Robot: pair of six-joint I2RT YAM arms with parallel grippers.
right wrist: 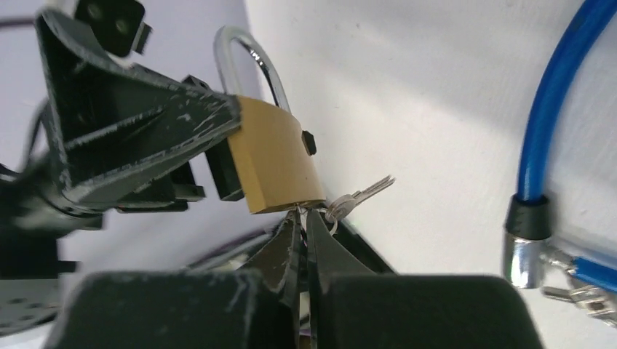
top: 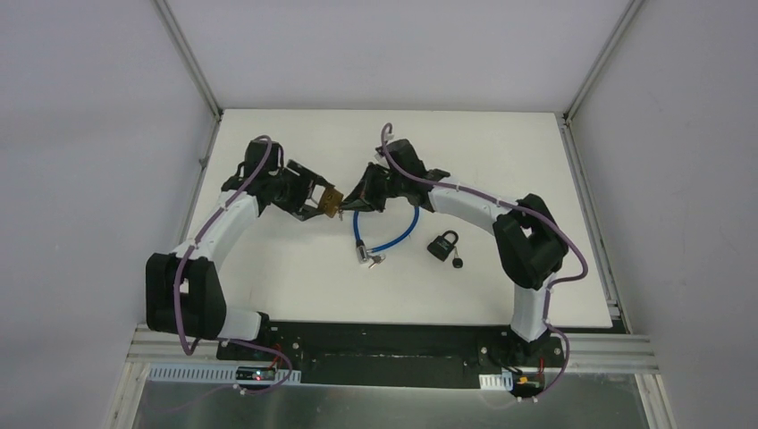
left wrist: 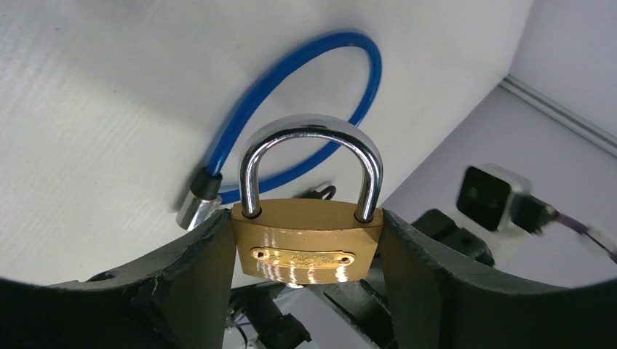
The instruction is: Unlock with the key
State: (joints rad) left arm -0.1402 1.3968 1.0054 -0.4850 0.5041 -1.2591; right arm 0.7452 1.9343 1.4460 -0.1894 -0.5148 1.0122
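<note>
Two-sided hold, nothing opened yet.
Left gripper [top: 324, 204] clamps the brass padlock [right wrist: 273, 156] by its sides above the tabletop [top: 501, 161]; right gripper [right wrist: 302, 225] pinches the key [right wrist: 299, 211] directly beneath, shaft aligned with its body.

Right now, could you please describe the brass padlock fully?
The brass padlock has a gold-coloured body with a riveted plate and a shiny steel shackle, both legs seated, so closed. The left pincer's fingers clamp its sides above the table; the right pincer is shut on silver keys at its underside.
</note>
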